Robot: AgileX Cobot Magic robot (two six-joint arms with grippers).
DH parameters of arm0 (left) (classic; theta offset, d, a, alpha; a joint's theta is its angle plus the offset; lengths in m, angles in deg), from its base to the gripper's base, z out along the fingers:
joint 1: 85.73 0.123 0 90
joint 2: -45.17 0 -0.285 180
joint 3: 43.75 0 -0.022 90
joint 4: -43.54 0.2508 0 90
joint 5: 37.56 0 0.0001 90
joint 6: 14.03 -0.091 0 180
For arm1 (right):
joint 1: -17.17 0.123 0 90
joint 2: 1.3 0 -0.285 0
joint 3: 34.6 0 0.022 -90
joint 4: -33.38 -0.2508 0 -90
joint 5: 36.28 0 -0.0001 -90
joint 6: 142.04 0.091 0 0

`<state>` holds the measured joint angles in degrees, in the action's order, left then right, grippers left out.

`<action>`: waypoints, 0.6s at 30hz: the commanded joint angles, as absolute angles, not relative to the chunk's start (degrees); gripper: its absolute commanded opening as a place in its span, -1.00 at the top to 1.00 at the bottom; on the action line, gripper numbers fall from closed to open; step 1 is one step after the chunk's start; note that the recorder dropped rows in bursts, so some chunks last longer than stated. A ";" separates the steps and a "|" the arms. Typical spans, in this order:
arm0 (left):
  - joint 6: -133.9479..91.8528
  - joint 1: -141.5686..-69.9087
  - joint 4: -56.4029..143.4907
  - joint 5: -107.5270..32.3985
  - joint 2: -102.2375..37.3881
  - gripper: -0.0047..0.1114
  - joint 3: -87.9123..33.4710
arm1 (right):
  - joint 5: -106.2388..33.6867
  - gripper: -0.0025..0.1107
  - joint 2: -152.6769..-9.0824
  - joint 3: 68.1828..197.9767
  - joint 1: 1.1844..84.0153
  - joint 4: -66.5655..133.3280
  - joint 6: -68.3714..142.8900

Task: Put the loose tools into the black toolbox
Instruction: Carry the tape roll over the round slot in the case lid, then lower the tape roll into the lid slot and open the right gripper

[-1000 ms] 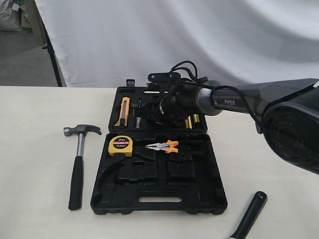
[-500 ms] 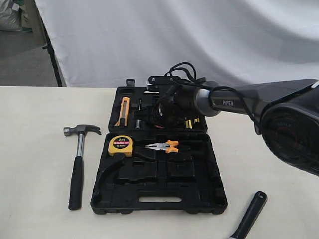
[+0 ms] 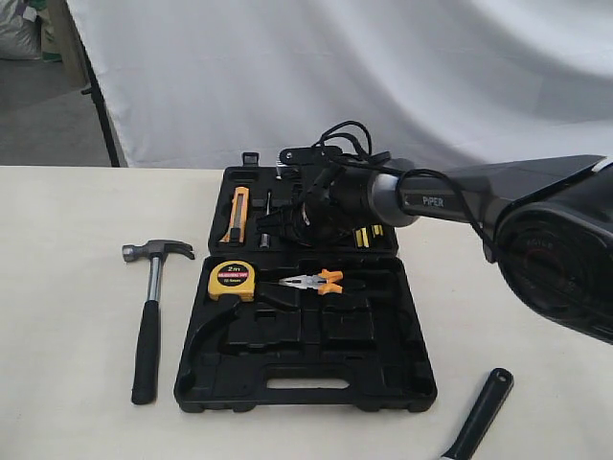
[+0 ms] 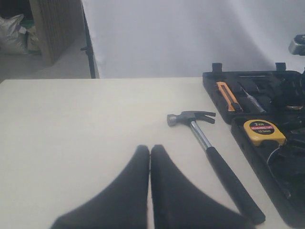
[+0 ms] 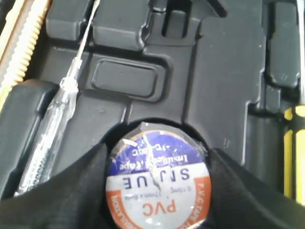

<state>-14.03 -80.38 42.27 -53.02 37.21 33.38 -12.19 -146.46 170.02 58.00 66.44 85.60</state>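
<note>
**Position.** The tape roll [image 5: 157, 176] is gripped by its rim between the right jaws. It is held over the far half of the toolbox [image 3: 412, 383], between the clear-handled tester [image 5: 52, 129] and the yellow-striped handles [image 5: 290, 157]. The left jaws are closed on nothing, above bare table [image 3: 67, 287]. The hammer [image 3: 148, 326] lies on the table beside the toolbox. The wrench [image 3: 484, 407], only its handle in view, lies off the near corner on the other side.

**Step judged in hand:** seating the roll.

**Recommendation.** A curved edge is seen just behind the roll, but it cannot be confirmed as a round recess. The roll should be lowered flat and centred over its recess. The jaws should be opened only once the roll is bottomed, so that it is not left tilted on a ridge or knocked against the tester.
</note>
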 commanded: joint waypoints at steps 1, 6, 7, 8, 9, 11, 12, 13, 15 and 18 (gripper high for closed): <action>-14.03 -80.28 41.84 -52.98 37.39 0.91 33.47 | -10.10 -0.11 -147.80 169.39 59.01 66.46 84.53; -14.03 -80.28 41.84 -52.98 37.39 0.91 33.47 | -6.39 -0.55 -146.68 169.39 58.75 66.36 85.20; -14.03 -80.28 41.84 -52.98 37.39 0.91 33.47 | -5.58 -0.60 -146.37 169.39 58.75 66.36 85.20; -14.03 -80.28 41.84 -52.98 37.39 0.91 33.47 | -4.85 -0.66 -145.74 169.39 58.75 66.36 85.20; -14.03 -80.28 41.84 -52.98 37.39 0.91 33.47 | -4.26 -0.71 -145.13 169.39 58.75 66.36 85.20; -14.03 -80.28 41.84 -52.98 37.39 0.91 33.47 | -3.90 -0.75 -143.41 169.39 58.75 66.36 84.90; -14.03 -80.28 41.84 -52.98 37.39 0.91 33.47 | -3.81 -0.75 -142.35 169.39 58.75 66.36 84.60; -14.03 -80.28 41.84 -52.98 37.39 0.91 33.47 | -3.77 -0.75 -141.40 169.39 58.75 66.48 84.57; -14.03 -80.28 41.84 -52.98 37.39 0.91 33.47 | -3.66 -0.75 -138.72 169.39 58.75 67.05 84.57; -14.03 -80.28 41.84 -52.98 37.39 0.91 33.47 | -2.70 -0.75 -134.68 169.39 58.75 67.05 81.89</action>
<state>-14.03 -80.38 42.27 -53.02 37.21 33.38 -3.81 -138.78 169.31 58.72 66.87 84.21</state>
